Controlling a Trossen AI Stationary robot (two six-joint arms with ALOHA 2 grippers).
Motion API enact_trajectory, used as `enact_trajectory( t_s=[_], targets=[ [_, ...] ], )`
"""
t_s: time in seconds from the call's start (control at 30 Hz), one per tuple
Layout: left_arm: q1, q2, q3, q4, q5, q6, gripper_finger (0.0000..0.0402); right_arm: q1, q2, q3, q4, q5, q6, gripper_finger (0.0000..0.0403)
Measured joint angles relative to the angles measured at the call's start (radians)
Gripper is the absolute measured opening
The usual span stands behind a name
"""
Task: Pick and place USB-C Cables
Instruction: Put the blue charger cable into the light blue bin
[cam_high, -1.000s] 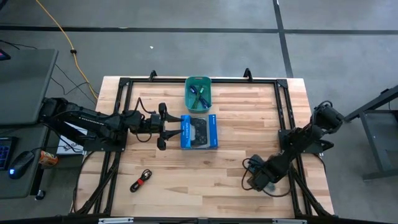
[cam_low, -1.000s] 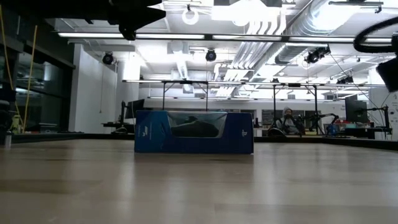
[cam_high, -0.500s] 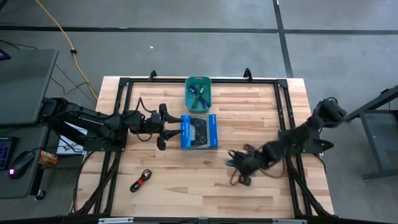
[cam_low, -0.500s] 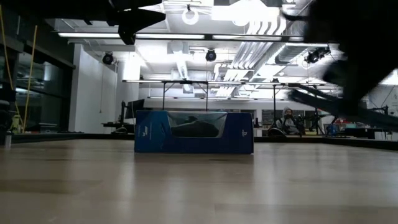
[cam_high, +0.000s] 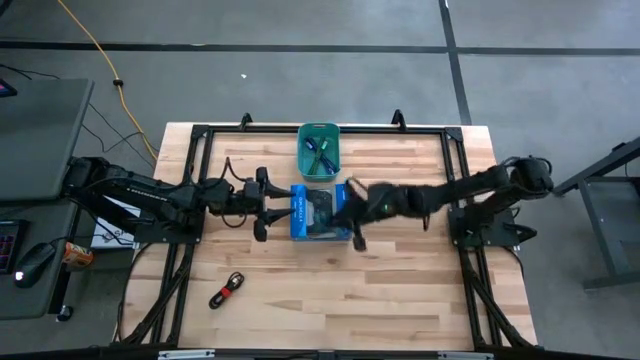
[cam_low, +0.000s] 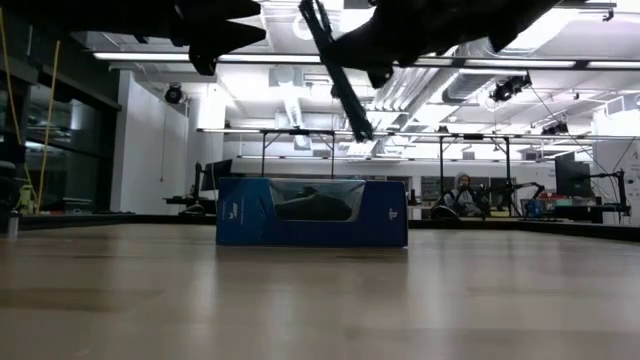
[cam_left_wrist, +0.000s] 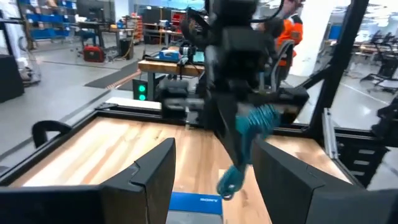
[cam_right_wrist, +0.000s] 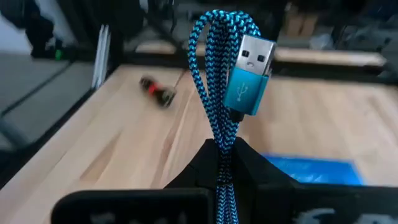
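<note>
My right gripper (cam_high: 352, 207) hangs over the right end of the blue controller box (cam_high: 318, 212), shut on a teal braided USB-A cable (cam_right_wrist: 219, 74) whose silver plug (cam_right_wrist: 252, 78) shows ahead of the fingers. My left gripper (cam_high: 262, 205) stands open and level beside the box's left end, touching nothing. The teal bin (cam_high: 319, 150) behind the box holds a blue and a green cable. A black cable with a red band (cam_high: 228, 290) lies flat on the table near the left front. My right gripper pinches the folded strands of the teal cable (cam_right_wrist: 222, 155) between its two shut fingers. The fingers point slightly below level, toward the table's left. The looped end and the plug (cam_right_wrist: 252, 81) stick out past the fingertips, and the cable (cam_left_wrist: 249, 134) is lifted clear of the table.
A black metal frame (cam_high: 452, 190) runs round the tabletop. The blue box stands between the two grippers. Bare wood (cam_high: 400, 290) stretches along the near right part of the table.
My right gripper has swung from the table's near right corner toward the blue box, rising and tipping from pointing down to nearly level while rolling. It stayed shut and carried the teal cable up off the table.
</note>
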Motion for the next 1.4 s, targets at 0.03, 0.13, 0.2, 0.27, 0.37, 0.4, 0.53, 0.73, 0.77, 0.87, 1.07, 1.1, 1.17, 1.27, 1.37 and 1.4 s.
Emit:
enact_trajectory(
  t_s=[0.03,0.13,0.2,0.27,0.37,0.4,0.53,0.73,0.77,0.87,1.07,1.1,1.17,1.27,1.37,1.4],
  targets=[
    [0.0,0.0,0.0,-0.003,-0.009,0.001,0.0188,-0.024,0.0,0.0,0.027,-0.016,-0.002,0.0003],
    [-0.002,0.0,0.0,-0.007,-0.033,0.034,0.0188,-0.084,-0.002,-0.041,0.187,-0.065,-0.007,0.0003],
    [-0.011,0.0,0.0,-0.003,-0.06,0.067,0.0188,-0.112,-0.002,-0.112,0.358,-0.078,0.009,0.0003],
    [-0.026,0.0,0.0,0.001,-0.103,0.115,0.0188,-0.138,-0.002,-0.182,0.512,-0.082,0.05,0.0003],
    [-0.047,0.0,0.0,0.014,-0.176,0.171,0.0188,-0.168,-0.012,-0.258,0.619,-0.105,0.094,0.0003],
    [-0.05,0.0,0.0,0.022,-0.183,0.18,0.0188,-0.173,-0.013,-0.268,0.63,-0.105,0.095,0.0003],
    [-0.051,0.0,0.0,0.033,-0.184,0.183,0.0188,-0.172,-0.012,-0.269,0.623,-0.106,0.095,0.0003],
    [-0.046,0.0,0.0,0.032,-0.184,0.171,0.0188,-0.17,-0.01,-0.253,0.605,-0.106,0.092,0.0003],
    [-0.046,0.0,0.0,0.032,-0.184,0.162,0.0188,-0.17,-0.01,-0.253,0.602,-0.107,0.092,0.0003],
    [-0.046,0.0,0.0,0.032,-0.184,0.157,0.0188,-0.169,-0.01,-0.253,0.597,-0.107,0.092,0.0003],
    [-0.046,0.0,0.0,0.032,-0.184,0.157,0.0188,-0.169,-0.01,-0.253,0.597,-0.107,0.095,0.0003],
    [-0.046,0.0,0.0,0.032,-0.184,0.157,0.0188,-0.169,-0.01,-0.253,0.597,-0.107,0.095,0.0003],
    [-0.046,0.0,0.0,0.032,-0.184,0.156,0.0188,-0.169,-0.01,-0.253,0.597,-0.091,0.095,0.0003],
    [-0.046,0.0,0.0,0.032,-0.184,0.134,0.0188,-0.164,-0.01,-0.251,0.594,0.047,0.094,0.0003],
    [-0.046,0.0,0.0,0.032,-0.184,0.131,0.0188,-0.172,-0.01,-0.206,0.507,0.186,0.075,0.0003],
    [-0.046,0.0,0.0,0.033,-0.184,0.131,0.0188,-0.18,-0.009,-0.178,0.46,0.211,0.069,0.0003]
  ],
)
